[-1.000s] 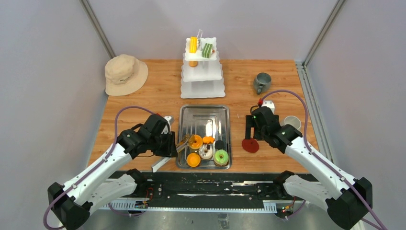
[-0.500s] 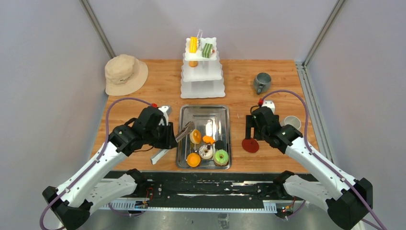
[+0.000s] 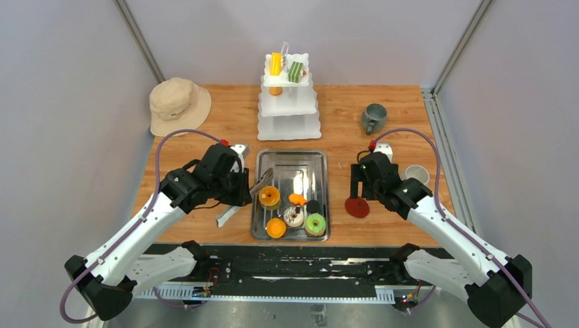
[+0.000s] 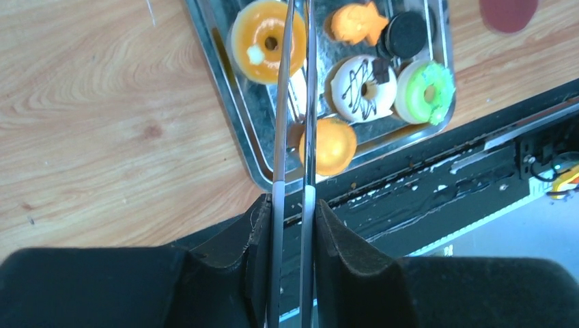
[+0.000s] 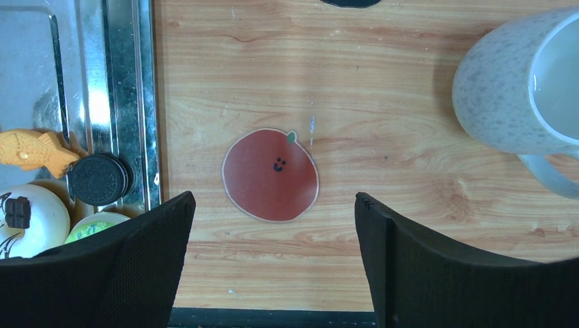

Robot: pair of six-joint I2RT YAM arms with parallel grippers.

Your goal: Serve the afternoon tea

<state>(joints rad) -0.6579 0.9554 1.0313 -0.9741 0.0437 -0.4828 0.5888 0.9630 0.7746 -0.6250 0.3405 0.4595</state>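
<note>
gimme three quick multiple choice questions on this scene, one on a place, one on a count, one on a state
1. Where is the red coaster? A under the hat B on the table, right of the steel tray C on the tiered stand
2. How many pieces lie in the tray? A three B nine C six
3. The right claw is: A open B shut on a mug C shut on the coaster

1 B, it lies on bare wood beside the tray's rim.
2 C: orange donut, white donut, green donut, fish pastry, black cookie, orange bun.
3 A, its jaws stand wide apart.
</note>
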